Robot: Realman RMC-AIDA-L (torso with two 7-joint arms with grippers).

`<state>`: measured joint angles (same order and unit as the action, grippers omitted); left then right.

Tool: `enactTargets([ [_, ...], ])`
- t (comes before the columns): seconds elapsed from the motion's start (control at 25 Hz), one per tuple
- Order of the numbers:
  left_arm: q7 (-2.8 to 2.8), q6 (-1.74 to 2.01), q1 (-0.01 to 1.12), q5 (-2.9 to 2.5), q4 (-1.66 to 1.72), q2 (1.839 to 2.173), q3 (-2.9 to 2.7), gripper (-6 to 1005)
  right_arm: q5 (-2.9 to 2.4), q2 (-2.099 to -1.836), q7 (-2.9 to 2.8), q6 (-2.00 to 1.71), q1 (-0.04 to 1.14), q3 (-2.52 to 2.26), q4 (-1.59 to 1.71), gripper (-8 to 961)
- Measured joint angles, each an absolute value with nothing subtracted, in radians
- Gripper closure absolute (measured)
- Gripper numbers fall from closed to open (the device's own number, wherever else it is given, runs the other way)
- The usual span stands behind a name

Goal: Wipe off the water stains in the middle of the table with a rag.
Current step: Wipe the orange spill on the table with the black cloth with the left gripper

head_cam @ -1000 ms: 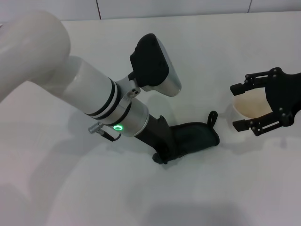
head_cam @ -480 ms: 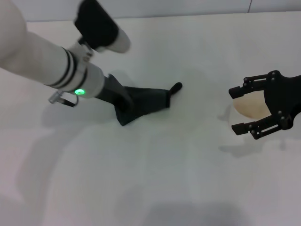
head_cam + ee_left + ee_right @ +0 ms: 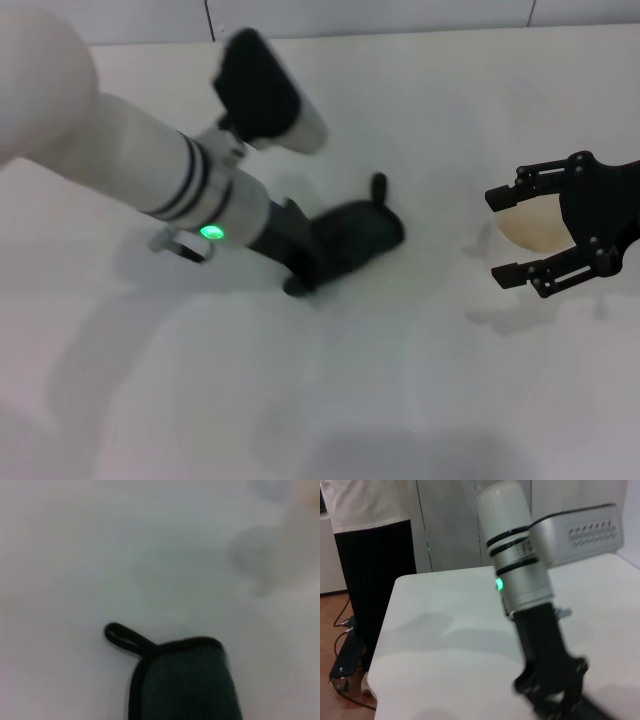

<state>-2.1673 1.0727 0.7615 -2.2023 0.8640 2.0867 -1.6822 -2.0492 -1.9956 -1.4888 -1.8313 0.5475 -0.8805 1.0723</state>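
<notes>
White counter (image 3: 330, 400) shows no stain now; left pincer (image 3: 300, 275), clenched on the rag (image 3: 355, 235), has swept back rightward; right pincer (image 3: 545, 235) hangs released around a cup (image 3: 528, 225).

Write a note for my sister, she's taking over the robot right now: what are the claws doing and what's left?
Left claw: down on the table, shut on the rag, pressing it flat mid-table.
Right claw: open, parked around the pale cup at the table's right side, not gripping it.
Rag's loop tab points away from the arm.
Done: rag grabbed and laid on the tabletop.
Water stains: none visible now, perhaps under the rag.
Left: lift the rag, check the spot, wipe again if needed.
</notes>
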Motion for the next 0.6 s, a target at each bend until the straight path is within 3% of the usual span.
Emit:
enactTargets([
  [0.6, -2.174, 1.12, 0.734, -2.236, 0.9, 2.084, -1.656, 908, -2.045, -1.996, -1.491, -1.827, 0.552, -0.88, 1.086, 95],
])
